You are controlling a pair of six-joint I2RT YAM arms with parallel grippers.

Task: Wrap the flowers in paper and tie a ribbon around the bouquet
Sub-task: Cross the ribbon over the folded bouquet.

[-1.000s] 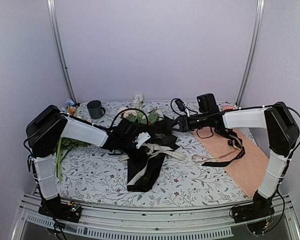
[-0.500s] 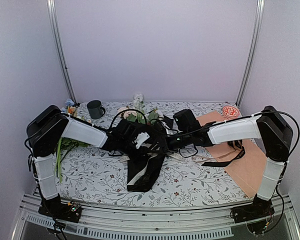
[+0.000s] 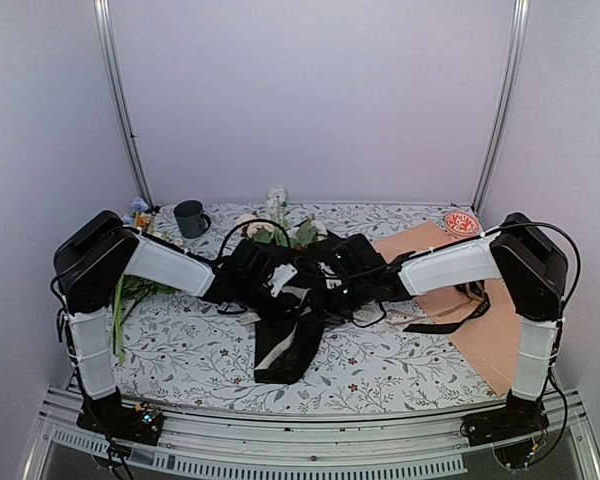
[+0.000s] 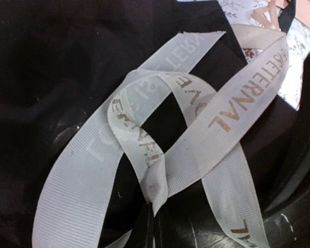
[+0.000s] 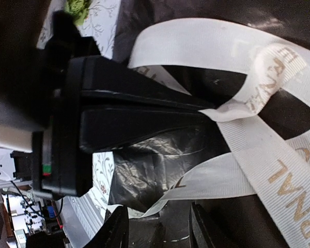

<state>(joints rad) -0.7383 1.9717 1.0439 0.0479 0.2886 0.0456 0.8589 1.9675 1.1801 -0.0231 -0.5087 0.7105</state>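
The bouquet (image 3: 288, 335) lies mid-table, its black paper (image 4: 41, 62) cone pointing toward me. The pink and white flowers (image 3: 278, 233) stick out at the far end. A cream ribbon (image 4: 232, 103) printed with gold letters loops over the paper. My left gripper (image 4: 155, 219) is shut on a fold of one loop. In the right wrist view the left fingers (image 5: 144, 116) come in from the left as a black wedge, pinching the ribbon (image 5: 279, 170). My right gripper (image 5: 157, 230) is open just below a ribbon strand, close against the left gripper (image 3: 280, 278) over the bouquet.
A grey mug (image 3: 190, 217) stands at the back left. A leftover green bunch (image 3: 128, 298) lies by the left arm. A peach sheet (image 3: 500, 335) with a black strap ribbon (image 3: 450, 323) covers the right side. A small red and white disc (image 3: 461, 222) sits at the back right.
My right arm has swung left from the back centre down onto the bouquet, and its jaws have spread wider. The left gripper has kept its hold on the ribbon.
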